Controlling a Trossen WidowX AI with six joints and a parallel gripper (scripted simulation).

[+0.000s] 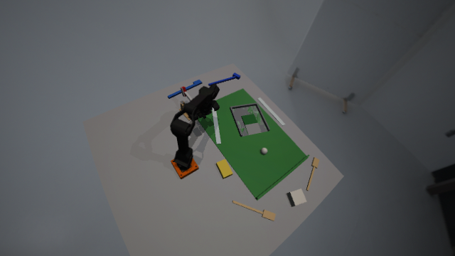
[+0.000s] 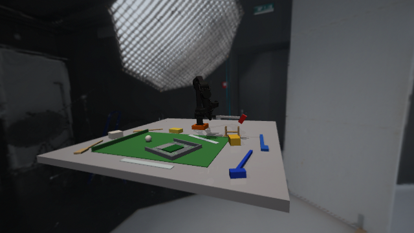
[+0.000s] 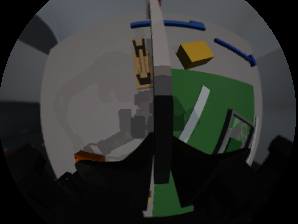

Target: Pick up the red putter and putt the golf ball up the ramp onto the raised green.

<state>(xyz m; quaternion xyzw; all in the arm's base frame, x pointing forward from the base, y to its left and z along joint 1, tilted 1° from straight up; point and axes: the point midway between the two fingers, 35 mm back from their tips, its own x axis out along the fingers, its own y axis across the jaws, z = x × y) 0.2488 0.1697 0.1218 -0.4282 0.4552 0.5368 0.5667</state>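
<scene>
I have the gripper closed on the shaft of the putter, which in the exterior view hangs above the table just right of centre, its red head off the surface near the small wooden rack. In the wrist view the shaft runs up the middle of the frame to the red head at the top edge. To carry this step well, I judge that the grasp should stay firm and the lift continue until the head is above the rack and the yellow block, then swing toward the mat without tilting the shaft (a long tool will pivot in narrow jaws if moved abruptly). The ball rests on the mat in the centre-right of the top view, well apart from the putter, below the raised green. The grey frame around the green holds only the green pad; no ball is inside it.
</scene>
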